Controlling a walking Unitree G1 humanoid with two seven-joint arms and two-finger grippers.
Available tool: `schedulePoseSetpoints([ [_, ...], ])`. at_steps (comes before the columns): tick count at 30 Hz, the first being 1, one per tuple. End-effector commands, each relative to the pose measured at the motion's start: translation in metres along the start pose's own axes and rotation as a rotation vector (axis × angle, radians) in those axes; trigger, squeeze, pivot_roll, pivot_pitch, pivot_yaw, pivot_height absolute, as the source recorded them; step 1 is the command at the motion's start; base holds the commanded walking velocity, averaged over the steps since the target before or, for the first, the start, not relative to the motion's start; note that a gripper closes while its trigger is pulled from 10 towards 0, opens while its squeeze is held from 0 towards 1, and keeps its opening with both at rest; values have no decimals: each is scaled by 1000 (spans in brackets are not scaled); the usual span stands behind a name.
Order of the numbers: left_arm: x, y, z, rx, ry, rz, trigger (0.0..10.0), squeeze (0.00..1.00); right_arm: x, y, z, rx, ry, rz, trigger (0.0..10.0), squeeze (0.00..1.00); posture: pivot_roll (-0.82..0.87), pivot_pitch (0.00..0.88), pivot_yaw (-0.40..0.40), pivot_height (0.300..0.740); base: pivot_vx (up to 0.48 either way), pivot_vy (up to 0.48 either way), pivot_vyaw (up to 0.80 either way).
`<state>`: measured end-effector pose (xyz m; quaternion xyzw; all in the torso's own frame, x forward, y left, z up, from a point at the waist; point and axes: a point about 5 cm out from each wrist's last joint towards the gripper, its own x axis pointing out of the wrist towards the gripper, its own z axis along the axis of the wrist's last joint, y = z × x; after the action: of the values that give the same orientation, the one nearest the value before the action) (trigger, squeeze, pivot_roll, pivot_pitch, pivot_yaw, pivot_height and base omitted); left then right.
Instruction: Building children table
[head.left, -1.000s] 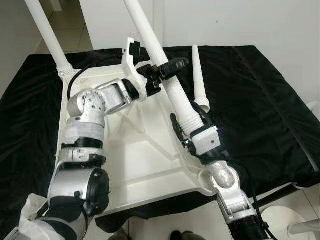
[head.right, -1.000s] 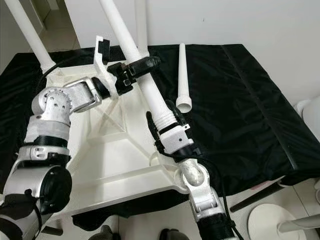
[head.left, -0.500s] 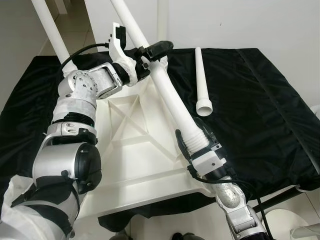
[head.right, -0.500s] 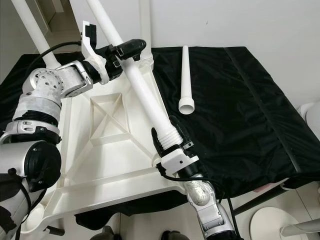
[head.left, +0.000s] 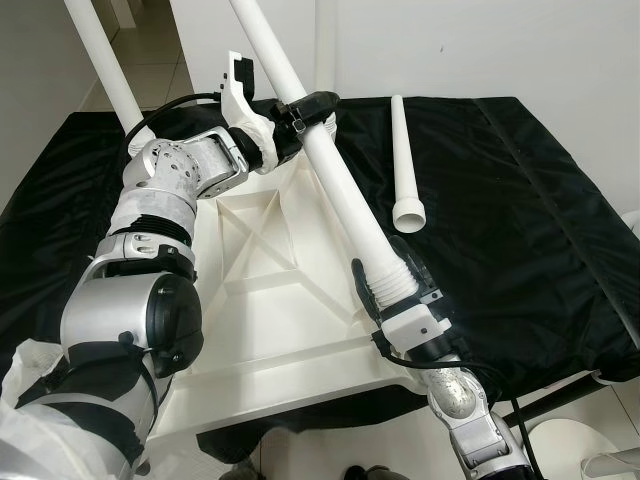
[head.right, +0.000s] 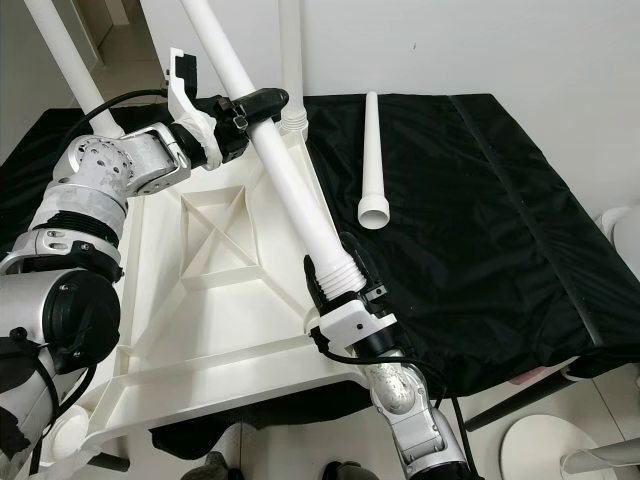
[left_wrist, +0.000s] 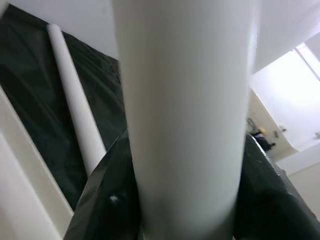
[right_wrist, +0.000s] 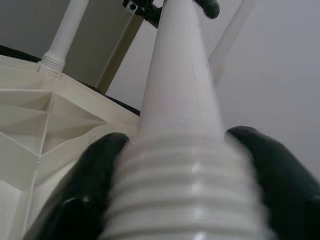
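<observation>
A white children's table top (head.left: 260, 300) lies upside down on the black cloth. A long white leg (head.left: 330, 170) slants over it. My right gripper (head.left: 385, 275) is shut on the leg's ribbed threaded end (right_wrist: 180, 190), near the table's front right corner. My left gripper (head.left: 300, 110) is shut on the leg's shaft higher up, over the far edge. The shaft (left_wrist: 185, 115) passes between my left fingers (left_wrist: 105, 195). Another leg (head.left: 105, 70) stands screwed into the far left corner. A loose leg (head.left: 403, 160) lies on the cloth to the right.
A black cloth (head.left: 520, 200) covers the work surface, which ends at a white wall (head.left: 480, 45). A further white leg (head.right: 290, 60) rises at the table's far right corner. A round white base (head.right: 540, 440) sits on the floor at the lower right.
Over the last second the view shifted and my left gripper slid up the slanted leg toward the far edge. In the last half second little has moved.
</observation>
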<state>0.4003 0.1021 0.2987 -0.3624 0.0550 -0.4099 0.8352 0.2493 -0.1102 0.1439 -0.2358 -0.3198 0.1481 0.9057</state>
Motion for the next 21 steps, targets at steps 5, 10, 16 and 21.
schedulePoseSetpoints([
  [5,-4,-4,22,67,-65,0,10000,0,-2,0,-1,74,19,-47,10000,1000,-43,35,46,740,0,0,0],
  [10,-4,-7,29,92,-83,1,10000,0,-1,-2,-2,91,35,-80,10000,1000,-40,37,44,740,0,0,0],
  [16,-2,-12,41,176,-129,29,10000,0,3,-4,-7,201,109,-139,10000,0,-36,52,39,740,0,0,0],
  [21,1,-18,47,309,-181,54,10000,0,16,-4,-10,325,206,-202,10000,0,-44,61,41,740,0,0,0],
])
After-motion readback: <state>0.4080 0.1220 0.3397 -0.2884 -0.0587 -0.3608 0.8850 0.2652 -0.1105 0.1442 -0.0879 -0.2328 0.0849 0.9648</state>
